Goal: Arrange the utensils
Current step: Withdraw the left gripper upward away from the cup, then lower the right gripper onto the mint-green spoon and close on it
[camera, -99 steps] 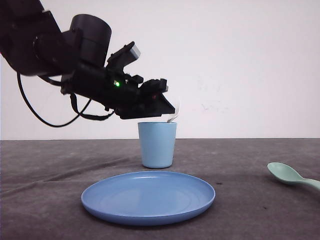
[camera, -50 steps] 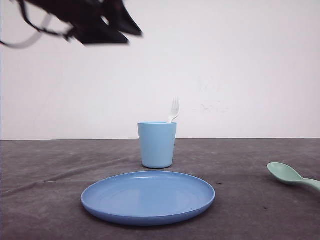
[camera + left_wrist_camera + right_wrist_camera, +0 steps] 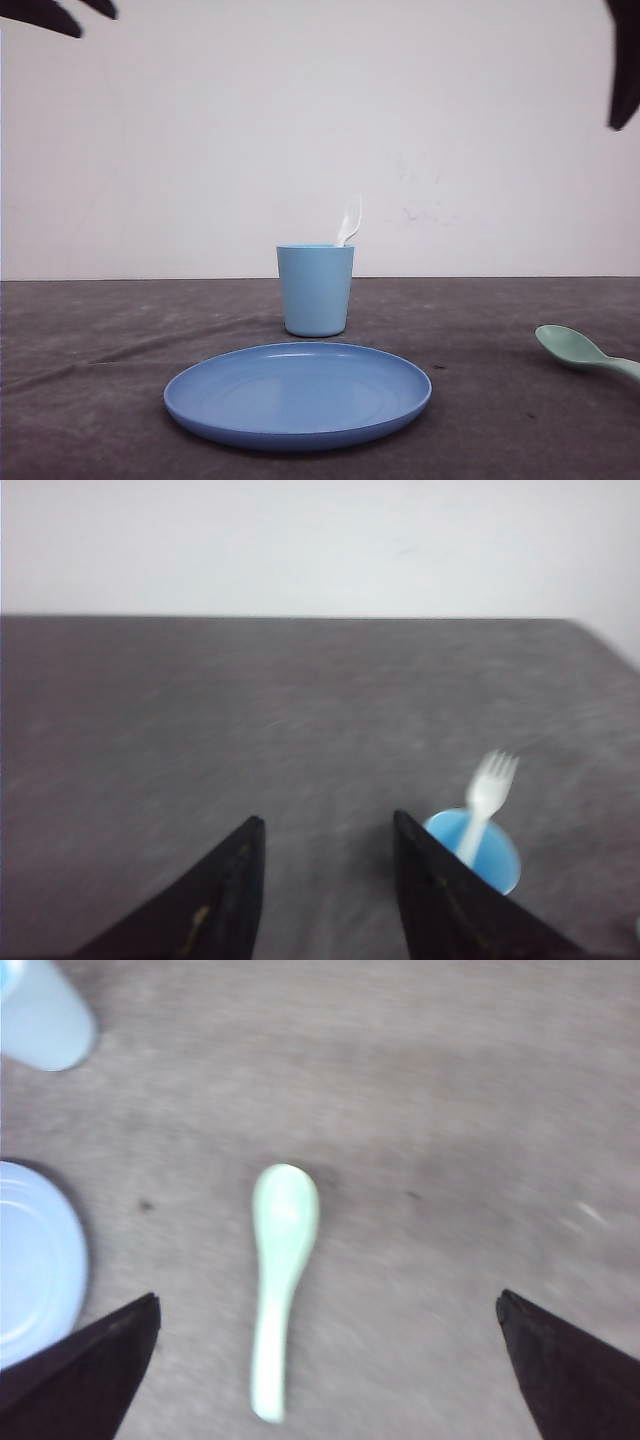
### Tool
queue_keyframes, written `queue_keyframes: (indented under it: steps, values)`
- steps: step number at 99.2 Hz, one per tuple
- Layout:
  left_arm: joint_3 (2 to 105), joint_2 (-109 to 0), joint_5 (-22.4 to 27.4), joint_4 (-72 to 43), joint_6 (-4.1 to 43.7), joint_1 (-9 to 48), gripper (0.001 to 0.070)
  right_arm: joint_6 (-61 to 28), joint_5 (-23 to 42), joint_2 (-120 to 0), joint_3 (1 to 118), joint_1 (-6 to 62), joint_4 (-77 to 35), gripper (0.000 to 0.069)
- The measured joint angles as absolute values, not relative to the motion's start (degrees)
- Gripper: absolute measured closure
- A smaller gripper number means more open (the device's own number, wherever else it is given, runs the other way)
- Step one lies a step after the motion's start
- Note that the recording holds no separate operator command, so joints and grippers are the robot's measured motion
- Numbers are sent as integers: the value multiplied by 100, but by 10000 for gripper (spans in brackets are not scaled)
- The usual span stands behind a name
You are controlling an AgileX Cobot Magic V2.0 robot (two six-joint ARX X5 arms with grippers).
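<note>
A white fork (image 3: 349, 220) stands tines up in the light blue cup (image 3: 315, 290) at the table's middle. The mint-green spoon (image 3: 575, 350) lies flat on the grey cloth at the right edge, bowl pointing left. My left gripper (image 3: 88, 22) is high at the top left corner, far from the cup. In its wrist view it (image 3: 327, 820) is open and empty, with the fork (image 3: 487, 790) and cup (image 3: 490, 855) off to one side. My right gripper (image 3: 622, 80) hangs at the top right. It (image 3: 327, 1300) is wide open, high above the spoon (image 3: 280, 1270).
A round blue plate (image 3: 297, 393) lies in front of the cup, near the table's front edge. In the right wrist view the plate's rim (image 3: 35, 1260) and the cup (image 3: 40, 1020) sit beside the spoon. Grey cloth covers the table.
The left arm has let go of the fork in the cup and lifted up and away to the left. The right gripper has come into view at the top right.
</note>
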State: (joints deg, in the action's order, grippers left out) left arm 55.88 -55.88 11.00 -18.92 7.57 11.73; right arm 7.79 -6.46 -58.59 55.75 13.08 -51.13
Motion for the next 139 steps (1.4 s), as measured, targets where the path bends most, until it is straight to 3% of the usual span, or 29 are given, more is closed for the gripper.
queue_keyframes:
  steps: [22, 63, 100, 123, 139]
  values:
    - [5507, -5087, 436, -2867, 506, 1164, 480, 799, -523, -6455, 5575, 1887, -4838, 11]
    - [4272, -3795, 287, -3739, 523, 827, 480, 930, -301, -7985, 5575, 2023, -4567, 11]
    - [4136, -3710, 290, -3771, 543, 810, 480, 1111, -270, -9063, 5572, 2027, -3719, 11]
    - [4136, -3712, 290, -3605, 543, 810, 480, 1203, 117, -9391, 5572, 2180, -3618, 13]
    - [4136, -3710, 290, -3551, 548, 810, 480, 1227, 274, -9393, 5575, 2335, -3566, 98]
